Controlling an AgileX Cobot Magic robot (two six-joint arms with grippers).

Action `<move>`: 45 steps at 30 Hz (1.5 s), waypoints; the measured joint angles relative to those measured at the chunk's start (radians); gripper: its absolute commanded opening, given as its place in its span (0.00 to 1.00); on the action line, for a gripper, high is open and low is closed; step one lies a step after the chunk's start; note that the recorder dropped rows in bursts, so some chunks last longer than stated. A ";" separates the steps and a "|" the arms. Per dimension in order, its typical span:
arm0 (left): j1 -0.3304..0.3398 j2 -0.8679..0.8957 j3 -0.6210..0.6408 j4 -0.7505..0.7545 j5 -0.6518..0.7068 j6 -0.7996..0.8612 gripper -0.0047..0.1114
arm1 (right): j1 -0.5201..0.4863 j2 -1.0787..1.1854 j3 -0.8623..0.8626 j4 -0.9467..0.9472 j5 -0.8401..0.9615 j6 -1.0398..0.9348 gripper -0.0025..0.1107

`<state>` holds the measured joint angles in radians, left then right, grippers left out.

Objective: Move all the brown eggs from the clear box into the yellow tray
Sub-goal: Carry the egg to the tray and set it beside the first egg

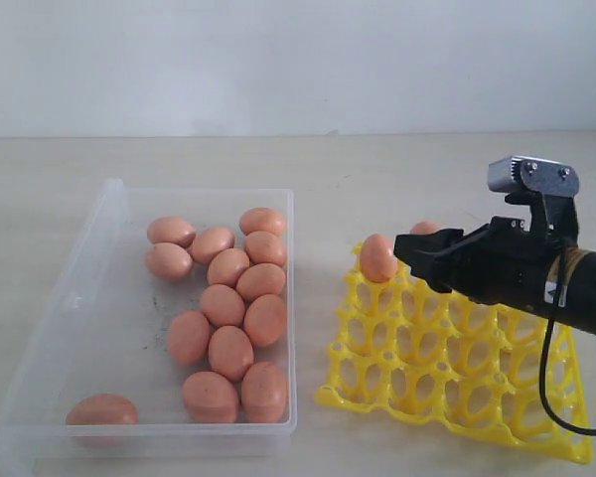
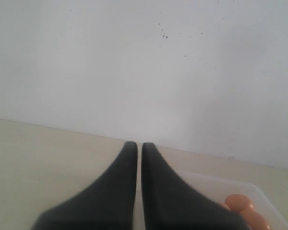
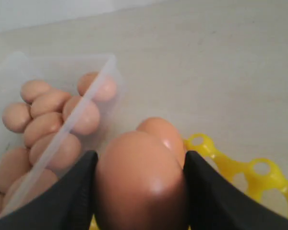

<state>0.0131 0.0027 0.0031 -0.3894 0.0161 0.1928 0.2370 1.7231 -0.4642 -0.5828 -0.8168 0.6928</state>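
Several brown eggs [image 1: 228,308] lie clustered in the clear box [image 1: 99,298], with one alone at its near left corner [image 1: 101,408]. To the right of the box sits the yellow tray [image 1: 457,397], with one egg [image 1: 378,257] standing in its far left cup. My right gripper [image 1: 413,248] hovers over the tray's far edge, shut on another egg [image 1: 424,228] that the fingers mostly hide. In the right wrist view this held egg [image 3: 140,177] fills the gap between the black fingers [image 3: 206,191], with the tray's egg [image 3: 161,132] just beyond it. My left gripper [image 2: 136,144] is shut and empty.
The pale tabletop [image 1: 377,169] runs back to a white wall. In the left wrist view a corner of the clear box [image 2: 216,184] with two eggs [image 2: 240,203] shows beside the fingers. A black cable [image 1: 546,388] hangs from the right arm over the tray.
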 measured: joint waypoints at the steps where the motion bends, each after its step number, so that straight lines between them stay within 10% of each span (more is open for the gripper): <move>1: 0.000 0.000 0.000 0.000 0.000 0.000 0.07 | -0.015 0.018 -0.005 -0.023 0.003 0.000 0.02; 30: 0.000 0.000 0.000 0.000 0.000 0.000 0.07 | -0.060 0.242 -0.128 -0.031 -0.081 -0.166 0.02; 32: 0.000 0.000 0.000 0.000 0.000 0.000 0.07 | -0.060 0.242 -0.133 -0.033 -0.062 -0.143 0.05; 37: 0.000 0.000 0.000 0.000 0.000 0.000 0.07 | -0.060 0.242 -0.135 -0.033 -0.051 -0.113 0.55; 45: 0.000 0.000 0.000 0.000 0.000 0.000 0.07 | -0.060 0.242 -0.135 -0.035 -0.049 -0.095 0.56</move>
<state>0.0131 0.0027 0.0031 -0.3894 0.0161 0.1928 0.1772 1.9648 -0.5991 -0.6179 -0.8663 0.5975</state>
